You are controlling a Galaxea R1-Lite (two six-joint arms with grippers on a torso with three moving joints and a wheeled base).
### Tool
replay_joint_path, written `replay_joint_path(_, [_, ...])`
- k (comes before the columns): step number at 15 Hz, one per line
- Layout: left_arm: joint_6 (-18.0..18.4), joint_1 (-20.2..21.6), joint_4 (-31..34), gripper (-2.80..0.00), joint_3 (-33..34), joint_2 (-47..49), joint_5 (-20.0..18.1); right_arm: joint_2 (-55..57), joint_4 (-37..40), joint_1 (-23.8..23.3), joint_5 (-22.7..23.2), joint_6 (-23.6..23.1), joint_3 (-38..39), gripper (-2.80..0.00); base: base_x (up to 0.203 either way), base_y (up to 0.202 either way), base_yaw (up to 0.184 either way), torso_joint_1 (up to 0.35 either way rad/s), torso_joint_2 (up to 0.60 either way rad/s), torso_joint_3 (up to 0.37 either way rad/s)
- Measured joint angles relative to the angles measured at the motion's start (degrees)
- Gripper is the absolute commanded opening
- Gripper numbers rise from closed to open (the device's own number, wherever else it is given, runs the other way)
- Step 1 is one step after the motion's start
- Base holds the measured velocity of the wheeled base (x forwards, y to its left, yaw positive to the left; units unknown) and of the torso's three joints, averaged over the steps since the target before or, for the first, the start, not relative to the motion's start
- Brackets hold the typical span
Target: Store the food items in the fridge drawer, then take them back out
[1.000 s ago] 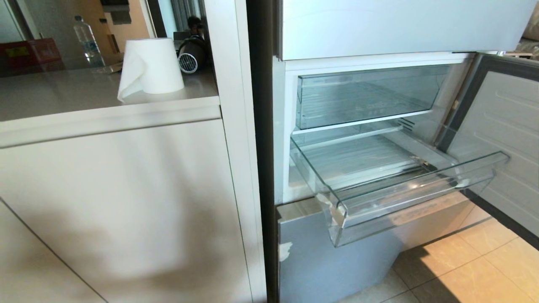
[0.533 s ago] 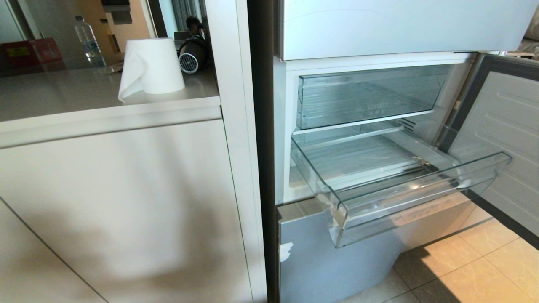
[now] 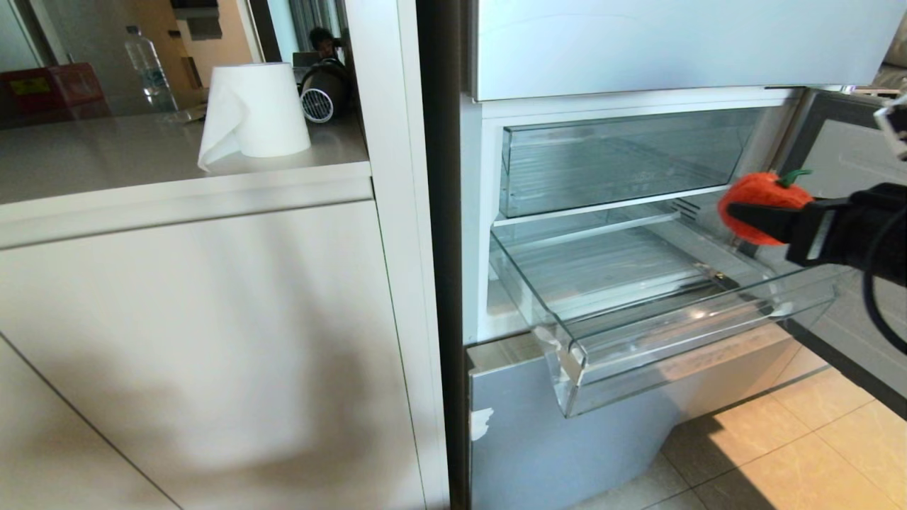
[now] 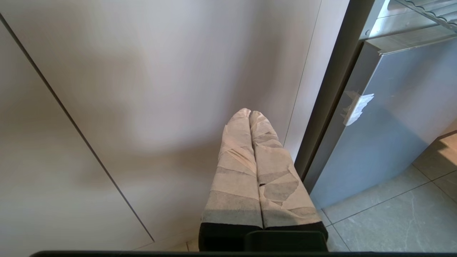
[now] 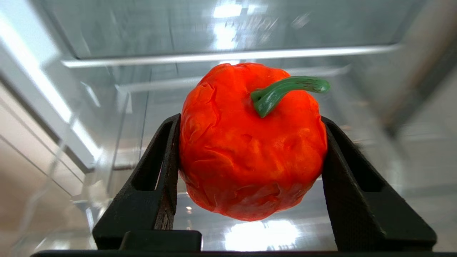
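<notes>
Holding: right gripper (image 5: 250,153), black jaws clamped on either side of the bumpy red-orange round fruit (image 3: 762,205) with its green stem.
Fruit place: at 3 o'clock in the head view, apparently above the right end of the pulled-out clear ribbed fridge drawer (image 3: 680,333).
Left gripper (image 4: 250,116): taped fingers pressed together, empty, before a beige cabinet panel (image 4: 142,89).

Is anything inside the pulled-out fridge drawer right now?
Nothing visible: the fridge drawer shows only its bare ribbed floor. The red fruit is above its right end, clamped in the right gripper. The far back, under the shelf, is hidden.
</notes>
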Motion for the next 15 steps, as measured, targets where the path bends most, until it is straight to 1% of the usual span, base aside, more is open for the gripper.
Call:
replay_joint_path(3, [0.0,0.0,0.0,-2.8,0.0,0.0,0.0,12.2,-0.1,0.8,0.2,0.5,-8.2,-2.8,0.0,0.0,0.0,0.009,0.0,-0.001])
replay_joint_path(5, [0.0,0.0,0.0,-2.8,0.0,0.0,0.0,18.4,-2.3,1.0,0.3,0.3,-11.2,-2.8,0.0,0.0,0.0,0.0,0.0,0.0])
replay_joint_path(7, [0.0,0.0,0.0,-2.8,0.0,0.0,0.0,22.6,-3.6,1.0,0.2,0.2,-12.9,-2.8,0.0,0.0,0.0,0.0,0.0,0.0])
replay_joint_path(12, [0.0,0.0,0.0,-2.8,0.0,0.0,0.0,30.5,-3.8,0.7,0.2,0.1,-16.6,-2.8,0.0,0.0,0.0,0.0,0.0,0.0])
replay_joint_path(15, [0.0,0.0,0.0,-2.8,0.0,0.0,0.0,34.8,-3.8,0.4,0.2,0.2,-20.1,-2.8,0.0,0.0,0.0,0.0,0.0,0.0])
